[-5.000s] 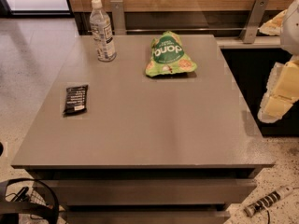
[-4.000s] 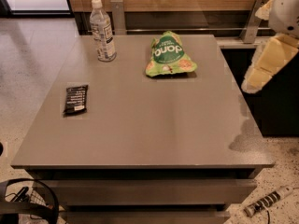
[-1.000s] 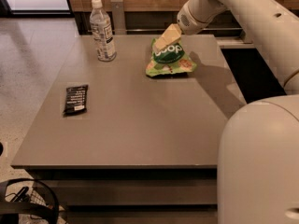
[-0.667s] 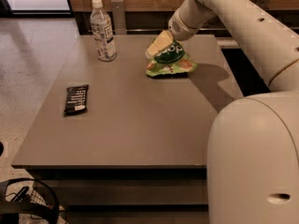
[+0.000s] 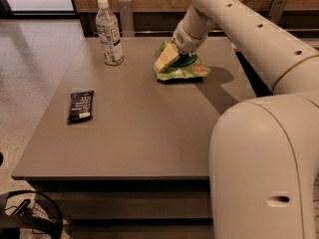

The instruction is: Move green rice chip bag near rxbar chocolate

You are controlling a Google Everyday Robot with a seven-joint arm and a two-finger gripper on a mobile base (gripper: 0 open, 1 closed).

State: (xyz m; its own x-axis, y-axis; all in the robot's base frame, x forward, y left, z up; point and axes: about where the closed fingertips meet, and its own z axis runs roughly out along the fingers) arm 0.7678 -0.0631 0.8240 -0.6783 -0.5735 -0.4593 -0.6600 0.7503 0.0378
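Observation:
The green rice chip bag lies flat on the far middle of the grey table. My gripper reaches in from the upper right and sits over the bag's left end, touching or just above it, and covers the bag's logo. The rxbar chocolate, a flat black bar with white text, lies near the table's left edge, well apart from the bag and to its front left.
A clear water bottle with a white cap stands at the far left of the table, left of the gripper. My arm's white body fills the lower right. A metal rail and wood panel run behind the table.
My arm swung in from the right side over the table. The gripper came down and leftward onto the left end of the green bag. The bag, bar and bottle have not moved.

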